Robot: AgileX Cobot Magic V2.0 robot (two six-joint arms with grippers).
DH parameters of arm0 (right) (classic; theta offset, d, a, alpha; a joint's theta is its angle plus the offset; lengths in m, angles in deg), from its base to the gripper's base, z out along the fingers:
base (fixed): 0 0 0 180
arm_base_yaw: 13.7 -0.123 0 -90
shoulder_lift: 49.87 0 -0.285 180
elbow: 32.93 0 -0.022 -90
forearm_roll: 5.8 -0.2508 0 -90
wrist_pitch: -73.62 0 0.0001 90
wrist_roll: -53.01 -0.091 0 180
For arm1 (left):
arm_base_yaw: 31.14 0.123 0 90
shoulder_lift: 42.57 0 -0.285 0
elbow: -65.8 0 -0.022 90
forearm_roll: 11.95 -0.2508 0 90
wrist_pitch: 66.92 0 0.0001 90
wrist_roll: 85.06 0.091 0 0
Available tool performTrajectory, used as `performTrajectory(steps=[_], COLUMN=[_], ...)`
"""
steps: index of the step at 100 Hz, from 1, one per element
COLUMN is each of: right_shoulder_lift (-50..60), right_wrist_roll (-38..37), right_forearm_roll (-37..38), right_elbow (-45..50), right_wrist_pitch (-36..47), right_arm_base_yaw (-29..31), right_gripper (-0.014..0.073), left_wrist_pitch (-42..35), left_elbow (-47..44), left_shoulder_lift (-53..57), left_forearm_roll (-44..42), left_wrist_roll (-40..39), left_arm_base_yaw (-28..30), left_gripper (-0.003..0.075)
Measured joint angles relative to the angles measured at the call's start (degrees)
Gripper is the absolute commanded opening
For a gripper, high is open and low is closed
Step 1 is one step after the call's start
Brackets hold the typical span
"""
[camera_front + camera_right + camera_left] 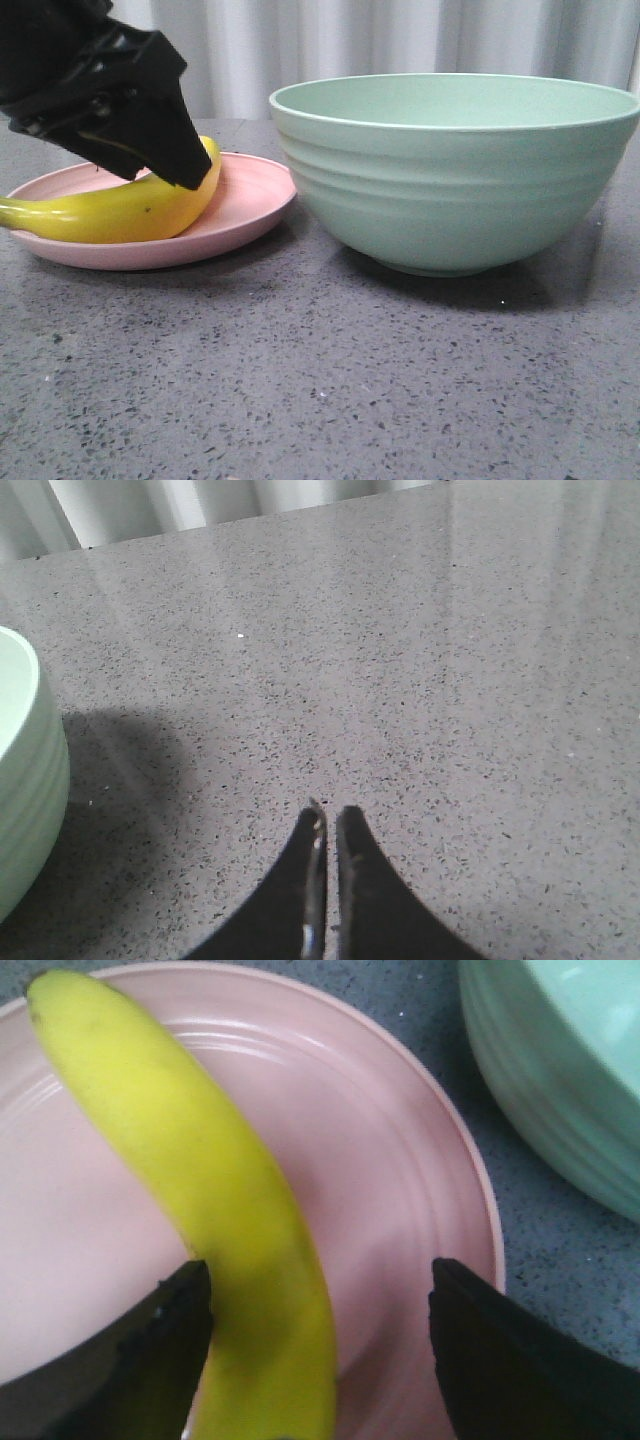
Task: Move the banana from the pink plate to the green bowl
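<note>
A yellow banana (215,1210) lies curved across a pink plate (400,1190). The left claw (320,1335) is spread wide, one finger touching the banana. A green bowl (560,1090) stands nearby on the grey worktop (440,1040).

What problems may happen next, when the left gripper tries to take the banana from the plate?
The left gripper is open, with the banana against one finger and a wide gap to the other, so closing may push or roll it across the pink plate. The green bowl stands much taller and close by; a low carry might strike its rim.
</note>
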Motion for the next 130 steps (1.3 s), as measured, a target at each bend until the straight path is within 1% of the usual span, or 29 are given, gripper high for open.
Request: performTrajectory(steps=[19, 26, 33, 55, 64, 76, 96, 104, 113, 130], right_shoulder_lift=[0.0, 0.0, 0.0, 0.0, 0.0, 0.0, 0.0, -0.4, -2.1, -7.7], right_wrist_roll=[-0.1, -0.1, -0.1, -0.1, -0.1, -0.1, -0.1, 0.0, 0.3, 1.9], right_forearm_roll=[-0.1, -0.1, -0.1, -0.1, -0.1, -0.1, -1.2, -1.5, -1.6, -1.8], right_elbow=[0.0, 0.0, 0.0, 0.0, 0.0, 0.0, -0.6, -2.2, -5.4, -13.6], right_wrist_pitch=[0.1, 0.1, 0.1, 0.1, 0.1, 0.1, 1.7, -0.7, -6.0, -15.2], right_arm_base_yaw=[0.0, 0.0, 0.0, 0.0, 0.0, 0.0, 0.0, 0.0, -0.9, -5.0], right_gripper=[-0.0062, -0.0062, -0.0062, -0.0062, -0.0062, -0.0062, -0.0062, -0.0062, -0.0061, -0.0058], left_wrist_pitch=[0.0, 0.0, -0.1, -0.2, -0.2, 0.7, 3.5, 5.2, 6.3, 8.1], left_elbow=[0.1, 0.1, 0.1, 0.1, 0.1, 0.8, 5.3, 7.4, 9.7, 13.7], left_shoulder_lift=[-2.5, -3.2, -3.5, -3.6, -3.6, -3.6, -3.5, -2.6, -1.0, 1.3], left_forearm_roll=[-0.1, -0.1, -0.1, -0.2, -0.2, -0.2, -0.3, -0.3, -0.3, -0.3], left_wrist_roll=[0.0, 0.0, 0.0, 0.0, 0.0, 0.0, 0.0, 0.0, 0.0, 0.8], left_arm_base_yaw=[0.0, 0.0, 0.0, 0.0, 0.0, 0.0, 0.0, 0.0, -0.2, -3.0], left_gripper=[0.0428, 0.0415, 0.0384, 0.0239, 0.0201, 0.0197, 0.0197, 0.0197, 0.0197, 0.0197])
